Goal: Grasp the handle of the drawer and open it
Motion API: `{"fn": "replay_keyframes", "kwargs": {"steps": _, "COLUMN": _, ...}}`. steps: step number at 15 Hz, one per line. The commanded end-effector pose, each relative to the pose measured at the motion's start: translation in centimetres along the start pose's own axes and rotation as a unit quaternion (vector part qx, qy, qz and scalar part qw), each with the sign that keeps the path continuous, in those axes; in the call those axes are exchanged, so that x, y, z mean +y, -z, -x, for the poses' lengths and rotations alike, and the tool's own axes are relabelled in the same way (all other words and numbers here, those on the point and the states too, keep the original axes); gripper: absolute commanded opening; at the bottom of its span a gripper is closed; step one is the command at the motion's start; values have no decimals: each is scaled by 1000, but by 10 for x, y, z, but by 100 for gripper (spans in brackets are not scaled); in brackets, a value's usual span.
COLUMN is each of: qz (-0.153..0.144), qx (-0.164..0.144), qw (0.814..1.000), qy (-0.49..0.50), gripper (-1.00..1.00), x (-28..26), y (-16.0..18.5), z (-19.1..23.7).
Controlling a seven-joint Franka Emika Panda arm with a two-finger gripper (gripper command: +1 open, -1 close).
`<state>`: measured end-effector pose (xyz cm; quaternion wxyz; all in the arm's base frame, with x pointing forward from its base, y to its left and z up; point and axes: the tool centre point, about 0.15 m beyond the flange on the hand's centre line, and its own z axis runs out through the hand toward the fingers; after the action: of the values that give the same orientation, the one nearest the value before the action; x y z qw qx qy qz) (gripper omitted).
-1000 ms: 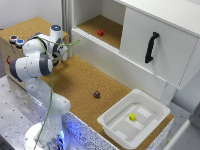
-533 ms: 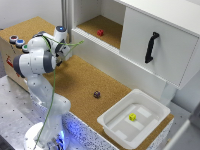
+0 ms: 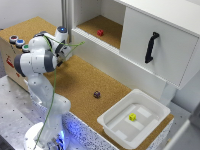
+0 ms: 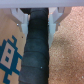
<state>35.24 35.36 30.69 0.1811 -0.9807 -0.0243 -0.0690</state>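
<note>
A: Cork tabletop (image 3: 80, 82) fills your scene; from its middle the white cabinet (image 3: 150, 45) stands toward 2 o'clock, its black handle (image 3: 151, 47) untouched and the front shut.

B: So nothing's done?

A: Everything's left. Your gripper (image 3: 64, 49) hangs near 10 o'clock, well apart from it.

B: And the fingers?

A: You cannot tell; the wrist view shows them on either side of a dark cylinder (image 4: 36, 50), never the handle.

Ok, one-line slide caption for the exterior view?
Franka arm poised over cork tabletop, far from the drawer's black handle.
</note>
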Motion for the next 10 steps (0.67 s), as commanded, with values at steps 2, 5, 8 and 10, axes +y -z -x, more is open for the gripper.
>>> {"fn": "replay_keyframes", "kwargs": {"steps": 2, "qz": -65, "qx": 6, "qw": 998, "qy": -9, "gripper": -100, "x": 29, "y": -9, "z": -3}}
{"fn": "replay_keyframes", "kwargs": {"steps": 5, "qz": -67, "qx": -6, "qw": 998, "qy": -4, "gripper": -100, "x": 50, "y": -10, "z": -2}}
{"fn": "replay_keyframes", "kwargs": {"steps": 8, "qz": -71, "qx": -9, "qw": 997, "qy": -4, "gripper": -100, "x": 69, "y": -10, "z": 1}}
{"fn": "replay_keyframes", "kwargs": {"steps": 10, "qz": -75, "qx": -9, "qw": 997, "qy": -11, "gripper": -100, "x": 82, "y": -12, "z": 5}}
